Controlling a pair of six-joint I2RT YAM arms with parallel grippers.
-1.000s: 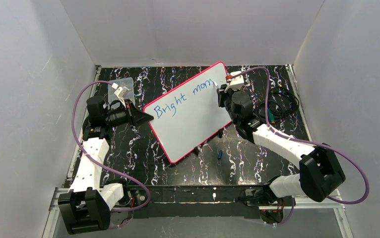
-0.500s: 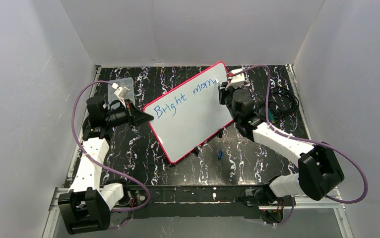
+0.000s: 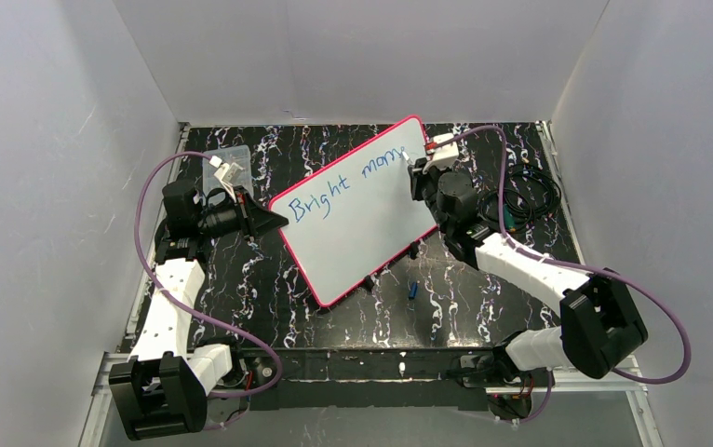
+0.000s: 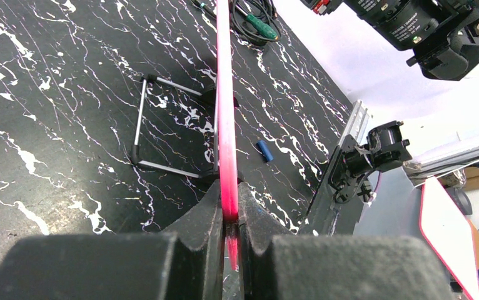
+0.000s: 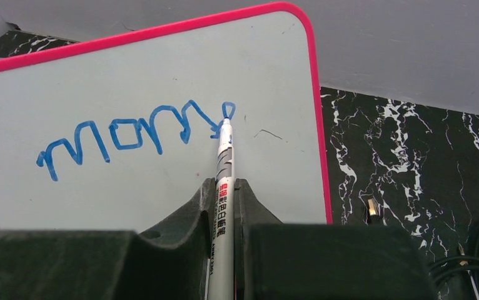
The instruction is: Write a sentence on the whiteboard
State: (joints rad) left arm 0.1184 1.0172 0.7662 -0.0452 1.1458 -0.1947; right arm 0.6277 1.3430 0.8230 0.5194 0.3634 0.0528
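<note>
The whiteboard (image 3: 362, 233), white with a pink-red rim, stands tilted on the black marbled table. My left gripper (image 3: 274, 221) is shut on its left edge; in the left wrist view the rim (image 4: 226, 112) runs straight up from between the jaws of this gripper (image 4: 227, 192). The sentence (image 3: 348, 184) reads "Bright mom" in blue, followed by a small loop (image 5: 227, 110). My right gripper (image 5: 224, 184) is shut on a silver marker (image 5: 226, 150), whose tip touches the board at that loop. In the top view, the right gripper (image 3: 416, 168) is at the board's upper right.
A blue marker cap (image 3: 412, 290) lies on the table below the board. A clear plastic box (image 3: 230, 160) sits at the back left. Black cables (image 3: 525, 196) are coiled at the right. The board's wire stand (image 4: 162, 125) rests behind it.
The right gripper has shifted slightly along the board and the marker has added a stroke and a small loop after "mom". The left arm has not moved.
</note>
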